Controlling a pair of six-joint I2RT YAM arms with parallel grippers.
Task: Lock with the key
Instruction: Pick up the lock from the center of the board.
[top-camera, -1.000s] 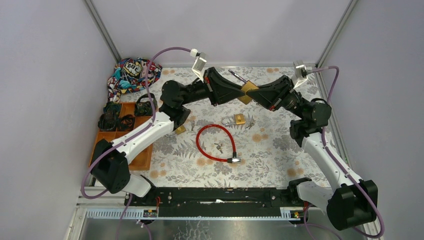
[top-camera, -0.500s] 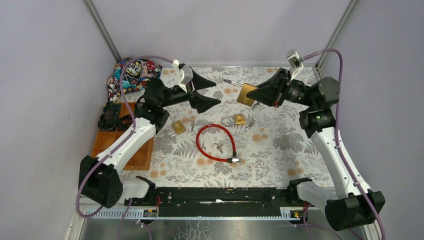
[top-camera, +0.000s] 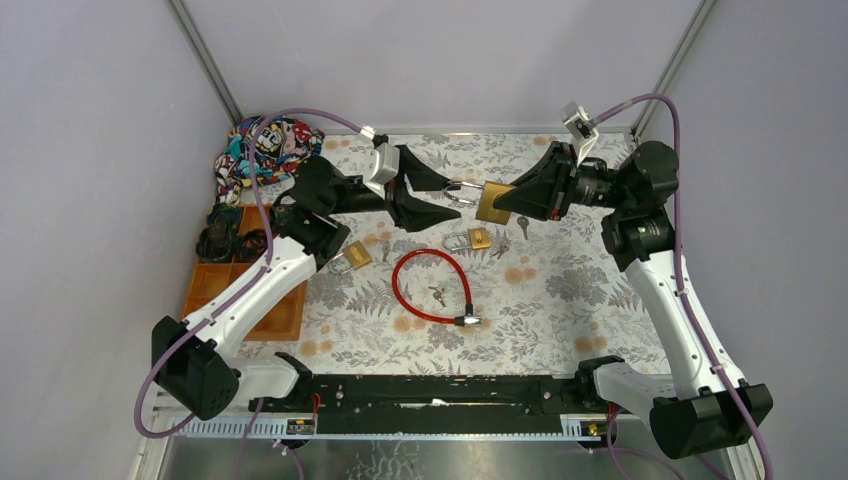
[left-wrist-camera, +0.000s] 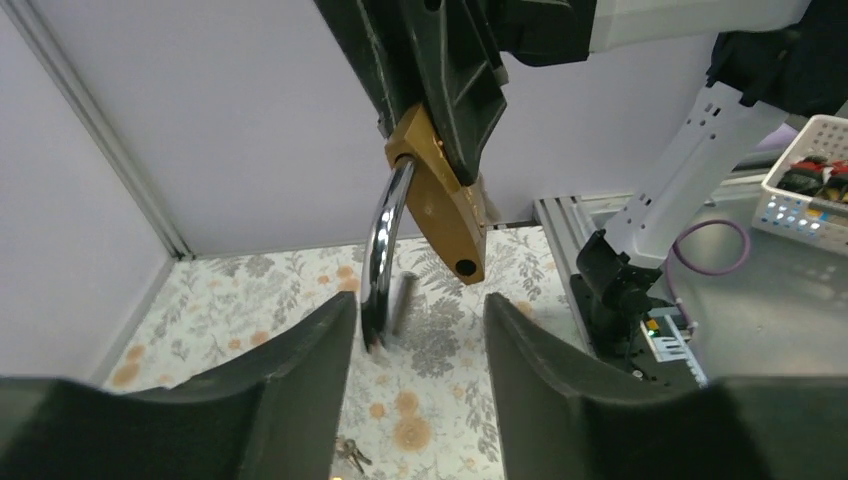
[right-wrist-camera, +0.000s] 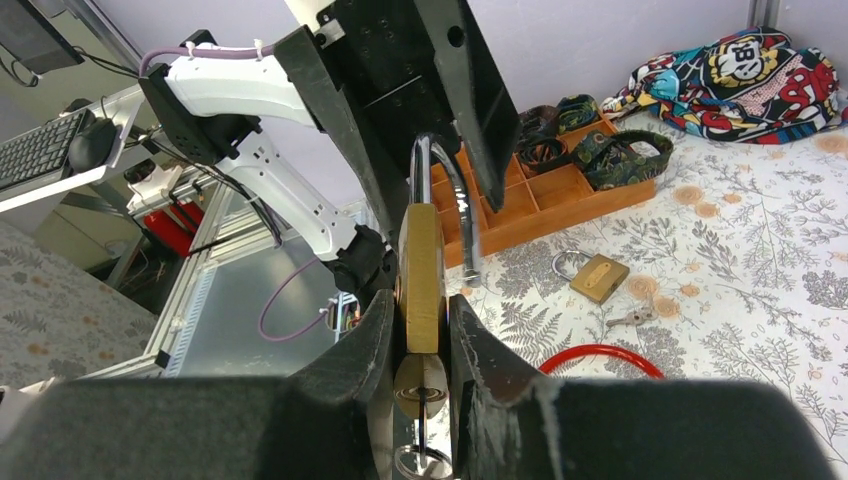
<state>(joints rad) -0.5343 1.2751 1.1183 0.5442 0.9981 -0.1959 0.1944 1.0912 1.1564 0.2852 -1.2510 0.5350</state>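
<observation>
My right gripper (top-camera: 518, 200) is shut on the brass body of a large padlock (top-camera: 494, 201), held above the table's far middle. Its steel shackle (top-camera: 459, 192) is open and points left. In the right wrist view the padlock (right-wrist-camera: 421, 262) sits between my fingers with a key (right-wrist-camera: 424, 398) in its keyhole and the shackle (right-wrist-camera: 452, 195) swung out. My left gripper (top-camera: 432, 194) is open, and the shackle's curved end lies between its fingers. In the left wrist view the shackle (left-wrist-camera: 379, 250) hangs close to the left finger (left-wrist-camera: 290, 390), not gripped, with the padlock body (left-wrist-camera: 442, 205) above.
On the floral table lie a small padlock (top-camera: 468, 239), another padlock (top-camera: 350, 257), a red cable lock (top-camera: 430, 286) with keys (top-camera: 437, 294) inside its loop, and a loose key (top-camera: 523, 225). A wooden tray (top-camera: 245, 280) and a colourful bag (top-camera: 265, 148) sit at the left.
The left gripper let go, pulled back left, then came right again, open around the shackle. The right gripper kept the padlock and turned it a little.
</observation>
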